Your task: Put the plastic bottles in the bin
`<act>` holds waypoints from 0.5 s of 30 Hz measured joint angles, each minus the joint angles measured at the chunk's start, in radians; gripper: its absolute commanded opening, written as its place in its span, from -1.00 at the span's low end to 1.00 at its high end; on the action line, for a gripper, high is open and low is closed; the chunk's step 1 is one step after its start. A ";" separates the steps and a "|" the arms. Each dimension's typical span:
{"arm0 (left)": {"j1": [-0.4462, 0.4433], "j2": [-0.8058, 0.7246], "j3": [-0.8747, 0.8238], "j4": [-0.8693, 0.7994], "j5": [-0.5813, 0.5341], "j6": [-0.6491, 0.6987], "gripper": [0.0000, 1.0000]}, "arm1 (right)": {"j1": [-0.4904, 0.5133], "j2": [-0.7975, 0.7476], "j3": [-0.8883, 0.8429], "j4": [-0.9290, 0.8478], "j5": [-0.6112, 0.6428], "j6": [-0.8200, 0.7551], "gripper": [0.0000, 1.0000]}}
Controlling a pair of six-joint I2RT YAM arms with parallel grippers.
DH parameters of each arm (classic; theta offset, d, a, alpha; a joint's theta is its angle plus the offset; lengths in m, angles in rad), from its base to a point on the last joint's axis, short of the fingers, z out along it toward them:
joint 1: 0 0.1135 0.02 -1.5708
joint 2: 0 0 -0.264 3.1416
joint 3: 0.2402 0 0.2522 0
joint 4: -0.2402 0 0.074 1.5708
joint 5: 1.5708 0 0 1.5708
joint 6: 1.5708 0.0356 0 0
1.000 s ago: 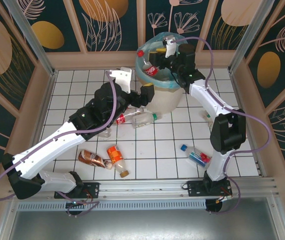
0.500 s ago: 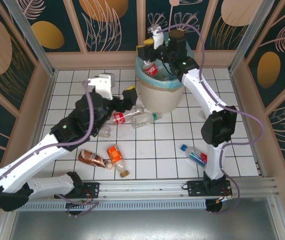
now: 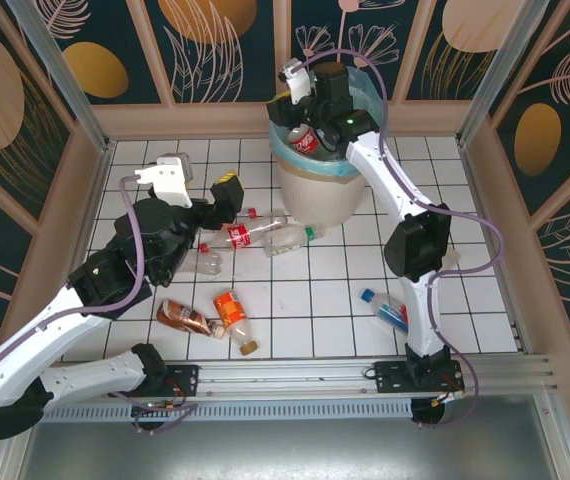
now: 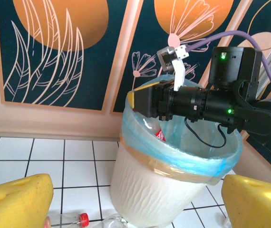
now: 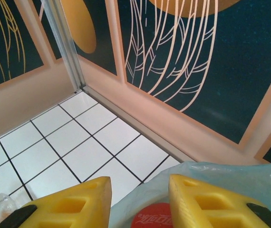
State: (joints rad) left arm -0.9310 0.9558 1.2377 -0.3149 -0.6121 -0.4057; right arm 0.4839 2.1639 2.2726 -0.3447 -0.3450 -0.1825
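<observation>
Left end effector (image 3: 220,205), jaws wide and empty, hovers over a red-capped bottle (image 3: 239,236) lying on the bench (image 3: 335,290) just below and ahead of it, the bin (image 3: 325,200) beyond. Right end effector (image 3: 283,100), narrowly parted and empty, hangs over the bin. Advised grasp: descend squarely, straddling the bottle's body crosswise.

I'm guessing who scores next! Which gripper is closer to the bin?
Right. The right gripper hangs over the rim of the bin; the left gripper is off to its left, above the tiles.
</observation>
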 measured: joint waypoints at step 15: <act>0.000 0.035 0.000 0.001 0.004 0.001 0.83 | -0.048 -0.275 -0.400 0.133 0.029 0.035 -0.22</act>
State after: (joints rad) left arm -0.9310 0.9905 1.2377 -0.3141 -0.6079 -0.4049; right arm 0.4358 1.8889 1.8729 -0.2115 -0.3157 -0.1478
